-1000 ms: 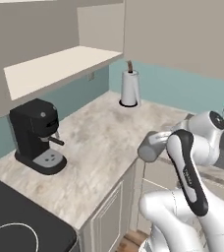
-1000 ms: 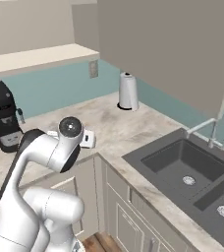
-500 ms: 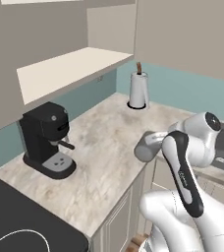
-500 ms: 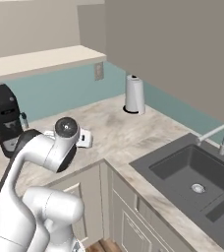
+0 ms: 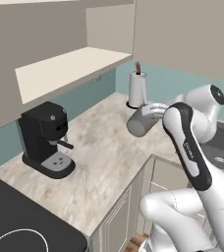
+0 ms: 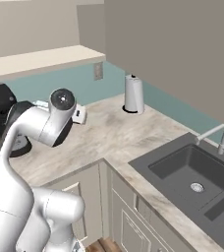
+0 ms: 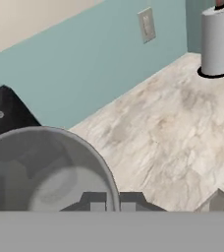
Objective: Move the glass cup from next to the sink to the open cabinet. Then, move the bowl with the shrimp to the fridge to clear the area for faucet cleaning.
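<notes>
While the end effector [image 7: 112,201] stays clamped on the glass cup [image 5: 142,119], carried tilted above the surface's front edge, its rigid, slick, breakable wall probably wants a firm rim pinch.

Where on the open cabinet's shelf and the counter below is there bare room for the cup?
The open cabinet shelf board lies bare along its length. On the counter, marble is free between the coffee machine and the paper towel roll. The gripper holds the glass cup above it.
</notes>
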